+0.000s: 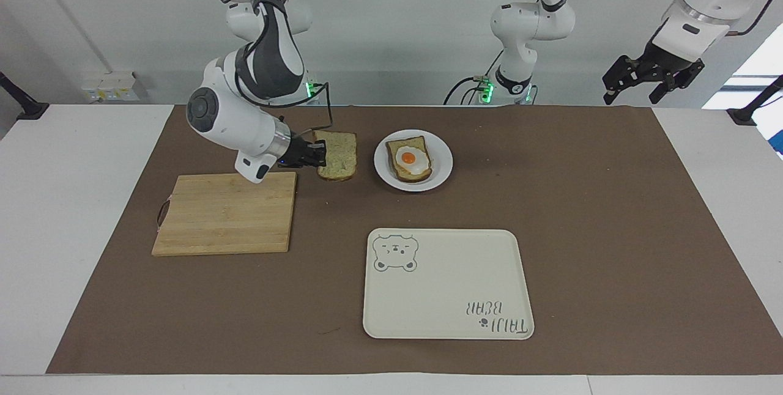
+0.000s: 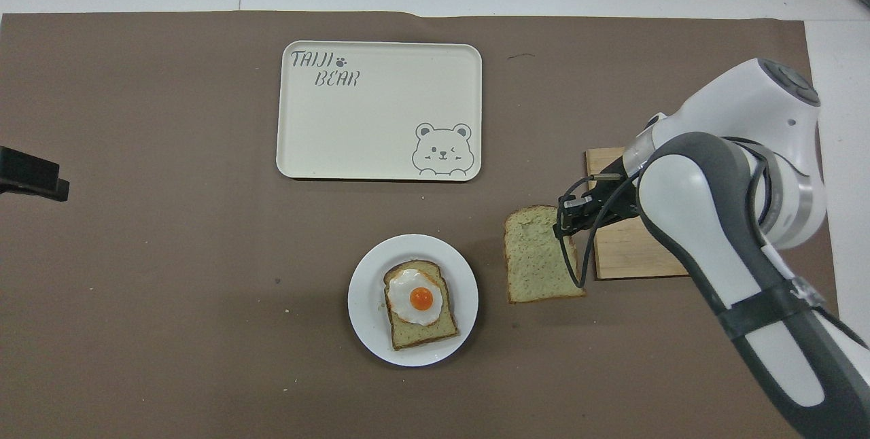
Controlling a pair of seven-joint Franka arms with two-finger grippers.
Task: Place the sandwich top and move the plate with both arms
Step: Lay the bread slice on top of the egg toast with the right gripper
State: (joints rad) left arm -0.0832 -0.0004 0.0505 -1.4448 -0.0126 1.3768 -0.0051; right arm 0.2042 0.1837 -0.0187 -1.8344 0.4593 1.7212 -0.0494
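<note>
I have the right tool [image 1: 320, 155] pinching the bread slice [image 1: 338, 155] by one edge, up in the air over the brown mat between the cutting board [image 1: 226, 214] and the plate [image 1: 443, 162]. The plate sits on the table nearer the robots than the bear tray [image 1: 446, 285] and carries the egg toast [image 1: 410, 159]. My left tool [image 1: 649, 74] waits high off its end of the table, fingers spread.

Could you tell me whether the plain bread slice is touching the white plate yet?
Apart: the overhead view shows brown mat between the bread slice and the plate.
</note>
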